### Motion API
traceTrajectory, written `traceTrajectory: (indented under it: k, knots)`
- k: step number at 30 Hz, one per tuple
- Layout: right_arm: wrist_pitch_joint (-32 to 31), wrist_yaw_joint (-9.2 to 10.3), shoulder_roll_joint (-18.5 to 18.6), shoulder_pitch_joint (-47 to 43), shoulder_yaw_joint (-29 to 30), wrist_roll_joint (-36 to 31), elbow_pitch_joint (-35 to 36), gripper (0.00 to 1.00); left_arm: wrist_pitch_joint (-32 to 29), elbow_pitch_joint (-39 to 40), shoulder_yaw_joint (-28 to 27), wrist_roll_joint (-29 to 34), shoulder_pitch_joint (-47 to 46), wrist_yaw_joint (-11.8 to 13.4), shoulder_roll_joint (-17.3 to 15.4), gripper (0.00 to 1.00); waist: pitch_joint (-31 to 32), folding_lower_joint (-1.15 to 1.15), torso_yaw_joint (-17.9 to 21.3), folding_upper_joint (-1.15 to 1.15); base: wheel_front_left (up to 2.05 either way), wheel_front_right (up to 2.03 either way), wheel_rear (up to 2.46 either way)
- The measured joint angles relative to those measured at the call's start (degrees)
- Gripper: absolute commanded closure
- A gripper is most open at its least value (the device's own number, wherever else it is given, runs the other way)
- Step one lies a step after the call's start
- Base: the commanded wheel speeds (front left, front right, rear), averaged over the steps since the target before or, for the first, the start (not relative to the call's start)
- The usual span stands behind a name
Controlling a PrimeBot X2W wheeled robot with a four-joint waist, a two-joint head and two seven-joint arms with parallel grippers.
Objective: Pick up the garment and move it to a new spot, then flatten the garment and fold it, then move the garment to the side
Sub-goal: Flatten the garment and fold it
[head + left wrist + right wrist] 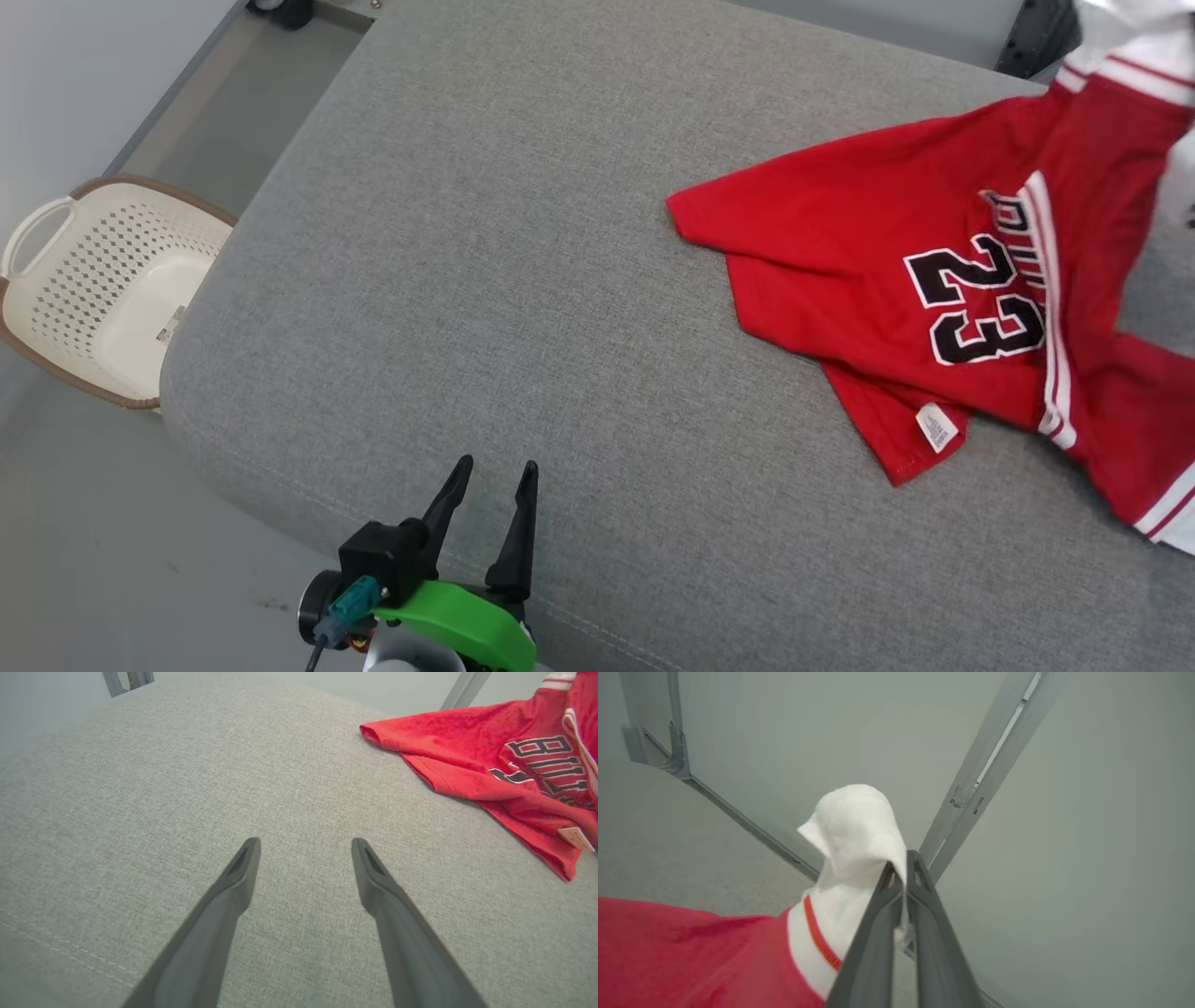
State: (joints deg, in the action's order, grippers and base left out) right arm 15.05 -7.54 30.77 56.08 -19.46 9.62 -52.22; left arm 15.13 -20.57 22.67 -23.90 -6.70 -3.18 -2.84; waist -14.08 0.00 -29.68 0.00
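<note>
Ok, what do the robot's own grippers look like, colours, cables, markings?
The left gripper has two long black fingers tapering to tips, each with a slot-like recess near the tip. They rise from a black block with a bright green curved cover; a teal connector with a dark cable plugs in beside it. The right gripper has the same dark tapered fingers. No markings visible.

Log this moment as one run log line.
right gripper: shut on jersey white trim | left gripper: open, apart from jersey | jersey: crumpled on cushion
</note>
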Motion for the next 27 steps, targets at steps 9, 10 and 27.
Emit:
traceTrajectory:
  k: [9,10,27]
  knots:
    - [0.0,0.07,5.6,2.1,21.4,-9.3,-10.0,0.0,0.0,-0.2,0.9,1.1,-1.1,-0.4,0.0,0.0,-1.1,0.0,0.2,0.0,0.0,0.0,0.0]
    - [0.0,0.0,4.4,1.5,22.5,-10.3,-9.1,0.0,0.0,-0.2,0.7,1.3,-1.1,-0.4,0.0,0.0,-1.1,0.0,0.5,0.0,0.0,0.0,0.0]
    - [0.0,0.01,-14.6,-25.6,25.5,-6.1,16.3,0.0,0.0,-0.9,-1.4,4.0,-2.4,-1.4,0.0,0.0,1.6,0.0,12.4,0.0,0.0,0.0,0.0]
